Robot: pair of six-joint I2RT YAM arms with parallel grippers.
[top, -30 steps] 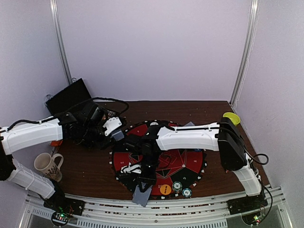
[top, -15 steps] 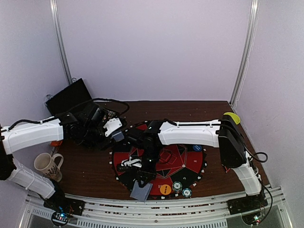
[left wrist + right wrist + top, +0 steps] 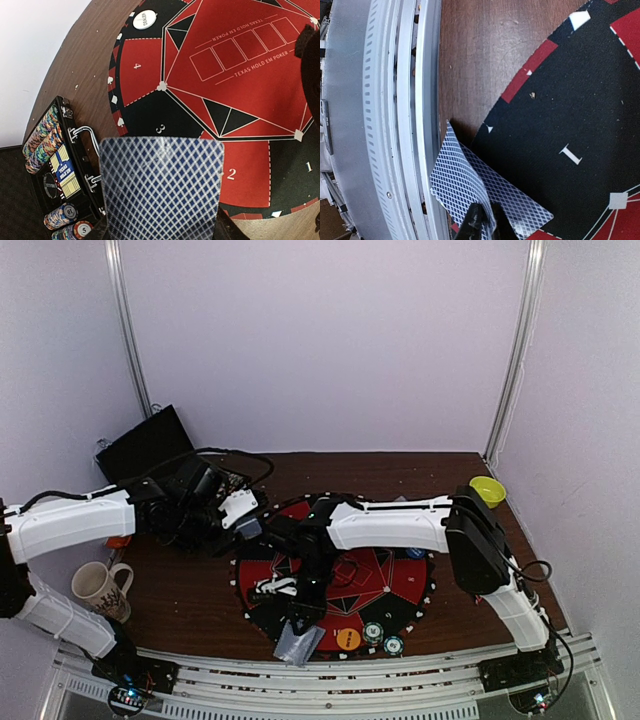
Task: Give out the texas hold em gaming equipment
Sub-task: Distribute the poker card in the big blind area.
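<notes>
From above, the right arm lies across the round poker mat (image 3: pixel 400 580). Its claw (image 3: pixel 300 628) is down at the mat's near rim, close to the counter's near edge, on the blue-backed cards (image 3: pixel 297 645). An orange button (image 3: pixel 348 638) and chip stacks (image 3: pixel 373 632) sit just to their right, and the left claw (image 3: pixel 246 524) hovers over the mat's far left rim. In the left wrist view that claw clamps the lower corners of a diamond-backed card (image 3: pixel 161 190), possibly the top of a deck since the angle hides its thickness. It hangs above sectors 2 and 3, and the open chip case (image 3: pixel 50 170) lies beside the mat. In the right wrist view the fingertips (image 3: pixel 476 220) are nearly together, nipping the cards' edge. The cards lie half on sector 1 and half on bare wood, with one corner lifted almost to the metal rail (image 3: pixel 405 125). If the claw lets go while that corner is raised, or drags as it lifts, a card could slide off into the rail. The long forearm could also sweep the chips when it withdraws. Compared with a second earlier, the right forearm has swung left, uncovering more of the yellow bowl (image 3: pixel 487 490) by the right edge and of a blue disc (image 3: pixel 415 552). The cards look flatter, and the left arm is unchanged.
</notes>
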